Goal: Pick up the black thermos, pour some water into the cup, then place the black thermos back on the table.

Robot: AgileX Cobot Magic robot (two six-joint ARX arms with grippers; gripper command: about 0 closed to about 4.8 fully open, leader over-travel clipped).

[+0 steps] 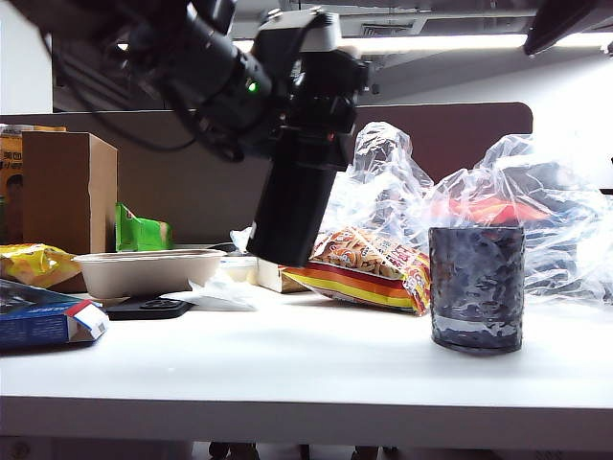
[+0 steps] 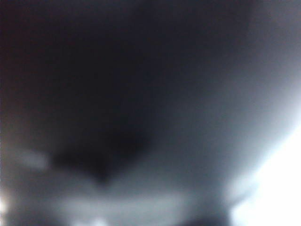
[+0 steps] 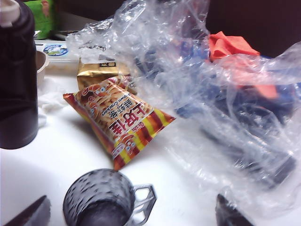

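The black thermos (image 1: 291,207) hangs tilted above the table (image 1: 287,364), its base clear of the white top, left of centre in the exterior view. My left gripper (image 1: 312,134) is shut on its upper part. The left wrist view is only a dark blur. The cup (image 1: 476,287), a dimpled grey-blue tumbler, stands upright to the right of the thermos. In the right wrist view the cup (image 3: 96,201) shows a clear handle and sits between the wide-apart fingertips of my right gripper (image 3: 131,217), which is open and touches nothing. The thermos (image 3: 17,80) hangs beyond it.
A striped snack bag (image 1: 369,270) lies between thermos and cup. Crumpled clear plastic bags (image 1: 522,206) pile up behind the cup. At the left are a beige bowl (image 1: 144,272), a cardboard box (image 1: 67,187), a blue box (image 1: 43,322) and a flat black item (image 1: 148,309).
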